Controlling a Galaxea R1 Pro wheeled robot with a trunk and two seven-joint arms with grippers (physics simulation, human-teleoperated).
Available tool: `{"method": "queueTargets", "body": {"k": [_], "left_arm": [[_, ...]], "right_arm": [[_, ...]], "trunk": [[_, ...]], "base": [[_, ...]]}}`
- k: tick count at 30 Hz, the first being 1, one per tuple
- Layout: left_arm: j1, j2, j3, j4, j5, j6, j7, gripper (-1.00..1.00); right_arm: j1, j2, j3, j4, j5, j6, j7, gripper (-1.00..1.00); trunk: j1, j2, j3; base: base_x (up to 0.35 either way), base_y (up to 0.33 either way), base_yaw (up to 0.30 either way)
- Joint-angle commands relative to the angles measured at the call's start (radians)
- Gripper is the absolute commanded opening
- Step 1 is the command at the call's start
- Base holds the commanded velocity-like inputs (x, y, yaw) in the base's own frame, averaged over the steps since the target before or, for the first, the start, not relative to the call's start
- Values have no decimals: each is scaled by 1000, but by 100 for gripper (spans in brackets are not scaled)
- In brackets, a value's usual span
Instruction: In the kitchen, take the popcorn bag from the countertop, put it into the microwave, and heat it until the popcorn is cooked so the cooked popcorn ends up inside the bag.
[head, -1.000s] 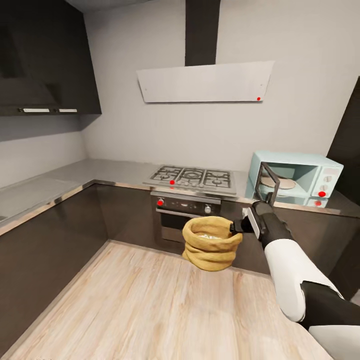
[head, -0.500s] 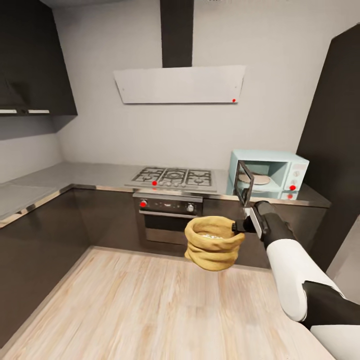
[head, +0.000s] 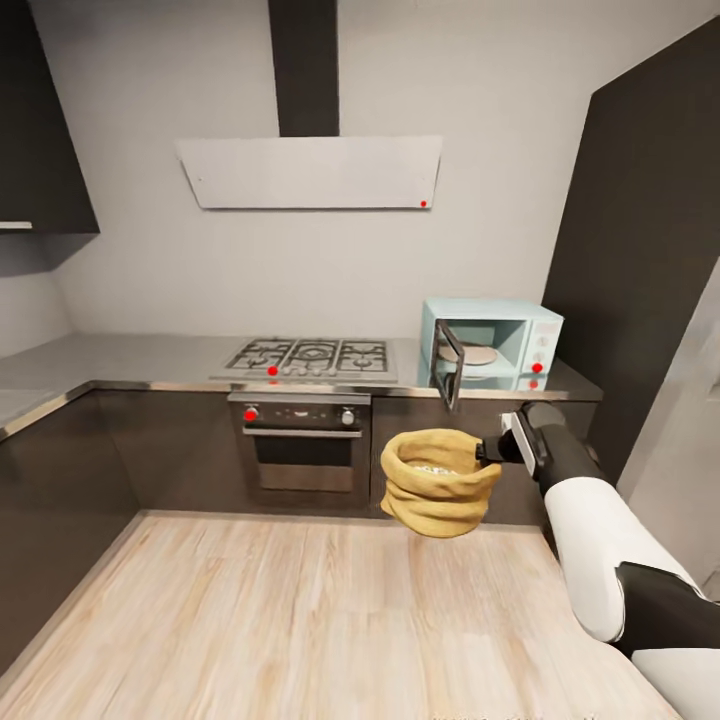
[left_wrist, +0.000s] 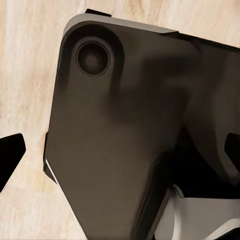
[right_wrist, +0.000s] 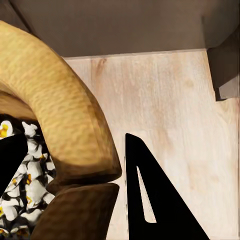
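Fingers (right_wrist: 150, 200) astride popcorn bag (right_wrist: 65, 125) rim, white popcorn (right_wrist: 30, 185) inside.

No readable text, label, brand, number or sign appears anywhere. The microwave (head: 492, 346) panel at about 3 o'clock and the oven (head: 299, 433) front at about 7 o'clock carry only plain knobs and red dots.

The soft popcorn bag (head: 440, 482) is mustard yellow, with white and yellow popcorn (right_wrist: 22, 192) inside. The little box microwave (head: 492, 345) is pale blue. The smooth counter (head: 130, 358) is light grey over dark shiny cabinets (head: 160, 450). The wooden floor (head: 300, 620) is pale and streaky.
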Motion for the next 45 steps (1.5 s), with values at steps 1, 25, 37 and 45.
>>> {"method": "queueTargets", "body": {"k": [1, 25, 37, 45], "left_arm": [[0, 0, 1, -1, 6, -2, 0, 100], [0, 0, 1, -1, 4, -2, -1, 100], [0, -1, -1, -1, 4, -2, 0, 100], [0, -1, -2, -1, 5, -1, 0, 100]], "right_arm": [[-1, 1, -2, -1, 8, 3, 8, -100], [-1, 2, -1, -2, 9, 3, 8, -100], [-1, 4, 0, -1, 9, 3, 8, -100], [-1, 5, -1, -1, 2, 3, 16, -100]], "trunk": [[0, -1, -1], [0, -1, 8], [0, -1, 12], [0, -1, 12]], "base": [[0, 0, -237], [0, 0, -237], [4, 0, -216], [285, 0, -8]]}}
